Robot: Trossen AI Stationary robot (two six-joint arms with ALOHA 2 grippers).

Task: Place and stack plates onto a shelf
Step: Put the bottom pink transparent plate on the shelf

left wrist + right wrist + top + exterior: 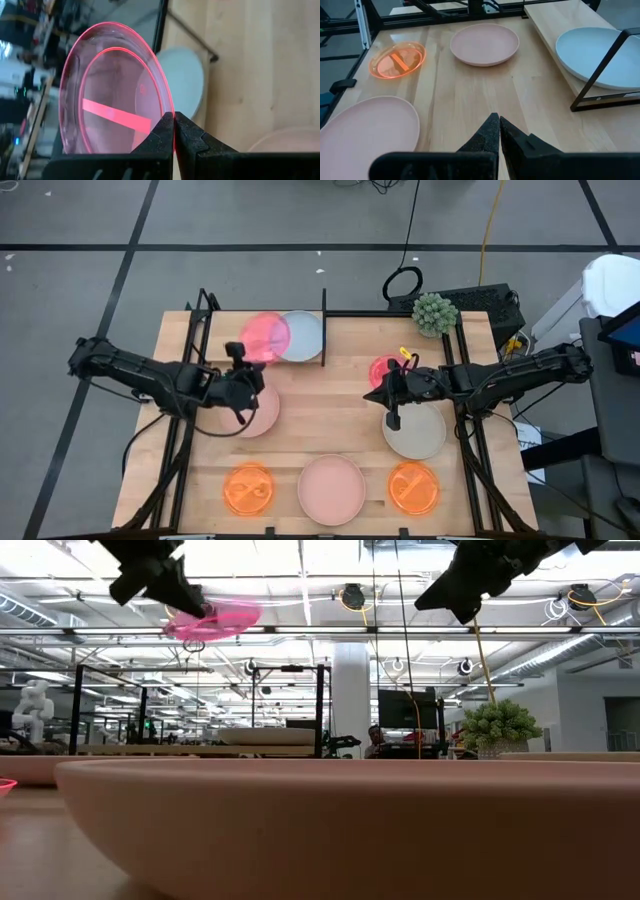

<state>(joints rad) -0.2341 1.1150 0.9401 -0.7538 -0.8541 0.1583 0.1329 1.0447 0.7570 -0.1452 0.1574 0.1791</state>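
Observation:
My left gripper (pixel 255 372) (pixel 190 602) is shut on a neon pink plate (pixel 263 337) (pixel 112 100), held high in front of the shelf (pixel 323 330). A light-blue plate (pixel 303 335) (pixel 600 57) lies flat on the shelf's plank. A pale-pink plate (pixel 258 412) lies on the table below my left gripper. My right gripper (pixel 375 394) (pixel 498 122) is shut on nothing and hovers beside a beige plate (pixel 415 432). A second small neon pink plate (pixel 383 368) shows partly behind the right arm. My left gripper pinches the neon pink plate's rim (pixel 173 119) between its two fingers, at the edge nearest the arm. The plate juts out past the fingertips toward the shelf. It is lifted clear of the table and sits slightly tilted (pixel 215 620).
Along the near edge lie two orange plates (pixel 248 488) (pixel 413 487) with another pale-pink plate (pixel 331 488) between them. A small potted plant (pixel 434 313) stands at the far right corner. Black frame posts (pixel 600 70) border the shelf's end.

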